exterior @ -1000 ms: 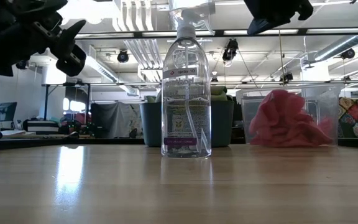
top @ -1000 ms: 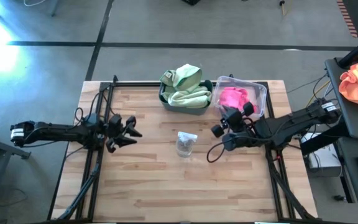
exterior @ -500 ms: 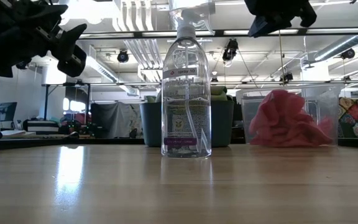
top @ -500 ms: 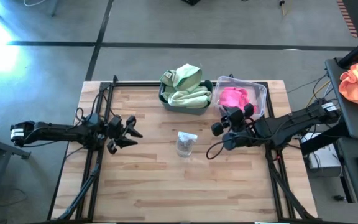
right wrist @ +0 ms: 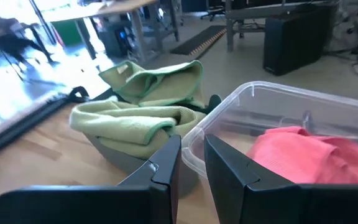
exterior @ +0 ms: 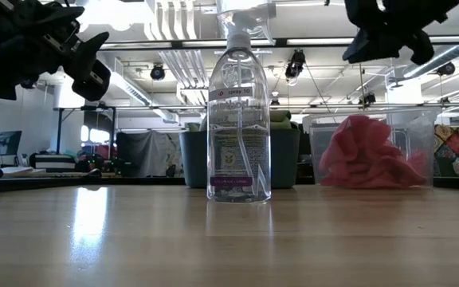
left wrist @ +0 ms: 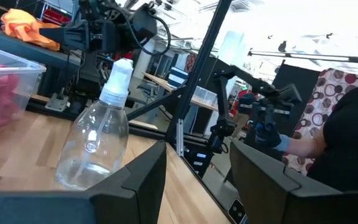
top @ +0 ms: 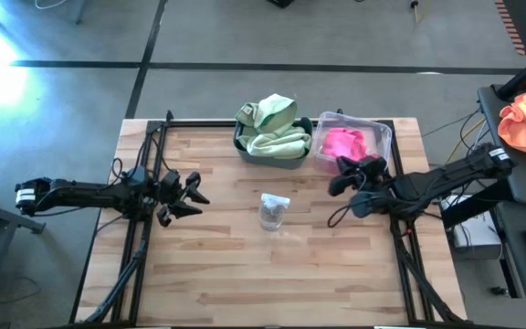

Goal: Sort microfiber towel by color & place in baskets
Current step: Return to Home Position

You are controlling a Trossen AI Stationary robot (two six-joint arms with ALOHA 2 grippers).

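**Claws empty, towels binned**

The right gripper (right wrist: pixel 192 144) is hovering, fingers narrowly parted, holding nothing. Just ahead, pink towels (right wrist: pixel 303 155) are lying in the clear basket (right wrist: pixel 253 99). Beside it, green towels (right wrist: pixel 135 118) are hiding most of the teal basket (right wrist: pixel 120 155). Well apart, the left gripper (left wrist: pixel 194 155) is hanging half-open.

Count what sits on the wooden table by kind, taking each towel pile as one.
Baskets: 2 (dark teal plastic basket, clear plastic basket)
Spray bottles: 1 (clear plastic spray bottle)
Towel piles: 2 (sage green microfiber towels, pink microfiber towel)
Total: 5
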